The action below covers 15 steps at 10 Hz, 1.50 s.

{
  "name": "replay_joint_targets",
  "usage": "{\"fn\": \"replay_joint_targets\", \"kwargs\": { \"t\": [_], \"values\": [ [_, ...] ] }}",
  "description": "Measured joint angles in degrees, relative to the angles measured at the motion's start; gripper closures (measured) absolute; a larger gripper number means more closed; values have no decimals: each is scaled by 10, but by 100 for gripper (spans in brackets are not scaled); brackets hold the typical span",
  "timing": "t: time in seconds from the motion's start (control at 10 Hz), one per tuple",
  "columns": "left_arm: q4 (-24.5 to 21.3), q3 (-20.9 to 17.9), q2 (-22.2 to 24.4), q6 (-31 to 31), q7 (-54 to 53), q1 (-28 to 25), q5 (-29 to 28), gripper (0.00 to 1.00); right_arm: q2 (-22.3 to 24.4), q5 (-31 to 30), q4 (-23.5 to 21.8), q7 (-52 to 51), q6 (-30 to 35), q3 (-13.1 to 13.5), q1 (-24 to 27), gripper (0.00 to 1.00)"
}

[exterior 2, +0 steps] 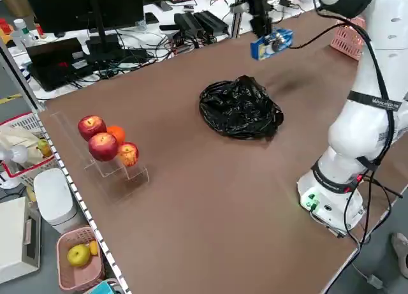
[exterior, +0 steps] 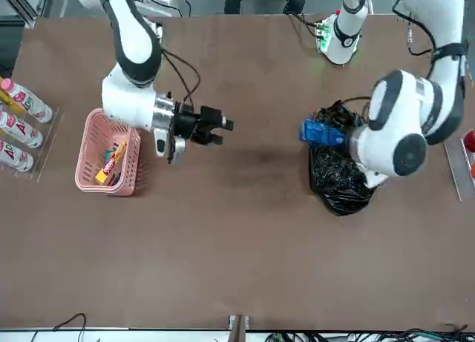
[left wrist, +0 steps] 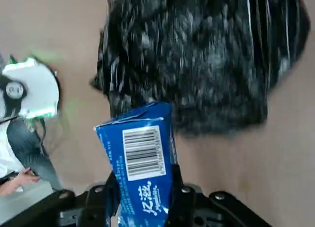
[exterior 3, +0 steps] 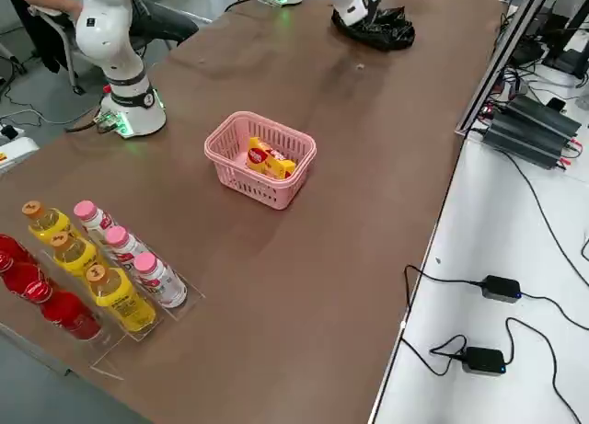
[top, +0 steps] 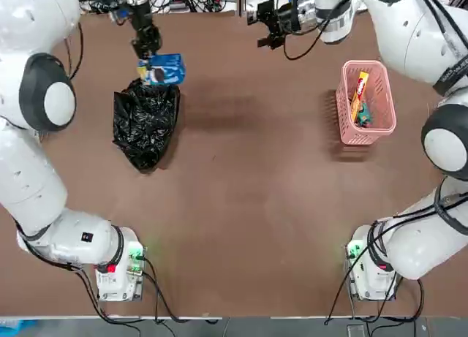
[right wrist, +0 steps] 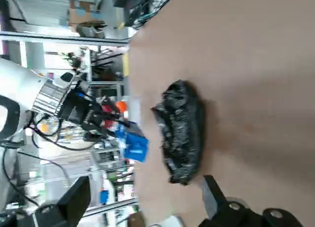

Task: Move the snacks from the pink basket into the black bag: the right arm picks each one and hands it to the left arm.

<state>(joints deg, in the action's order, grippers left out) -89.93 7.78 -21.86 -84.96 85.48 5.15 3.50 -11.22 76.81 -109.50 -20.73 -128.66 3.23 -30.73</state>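
Note:
My left gripper point(top: 149, 53) is shut on the blue pack point(top: 162, 69) and holds it in the air just over the far end of the black bag point(top: 146, 121). The wrist view shows the pack point(left wrist: 140, 163) pinched between the fingers with the bag point(left wrist: 197, 54) below. My right gripper point(top: 265, 26) hovers open and empty over the far middle of the table, pointing toward the left arm. The pink basket point(top: 344, 118) stands at the right, holding a long yellow pack point(top: 359, 92) and a small teal one point(top: 363, 118).
White bottles point(exterior: 18, 127) and coloured drink bottles point(exterior 3: 83, 277) stand in racks beyond the basket on the robot's right. Apples point(exterior 2: 102, 141) sit in a clear stand on its left. Bare brown table lies between bag and basket.

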Motion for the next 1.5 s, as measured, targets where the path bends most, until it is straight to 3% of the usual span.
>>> {"fn": "replay_joint_targets", "kwargs": {
  "t": [0.3, 0.5, 0.9, 1.0, 1.3, 1.4, 1.5],
  "values": [
    [-121, 0, -2, -140, -10, -73, -71, 62, 17, -175, -14, 0, 58, 4, 81, 0],
    [-191, 0, -6, -233, -10, -84, -80, 62, 53, -273, -60, 0, 68, 4, 120, 0],
    [-202, 6, -38, -286, 1, -61, -81, 60, 122, -467, -107, 70, 130, 6, 205, 0],
    [-198, 6, -40, -286, 1, -60, -88, 53, 133, -512, -111, 79, 141, 6, 217, 0],
    [-169, 6, -21, -276, -1, -62, -102, 7, 145, -573, -115, 78, 162, 5, 227, 0],
    [-162, 6, 3, -261, -3, -63, -102, 0, 146, -579, -115, 83, 157, 5, 230, 0],
    [-160, 6, 34, -252, -11, -64, -102, 0, 146, -580, -115, 105, 155, 5, 240, 0]
  ]
}}
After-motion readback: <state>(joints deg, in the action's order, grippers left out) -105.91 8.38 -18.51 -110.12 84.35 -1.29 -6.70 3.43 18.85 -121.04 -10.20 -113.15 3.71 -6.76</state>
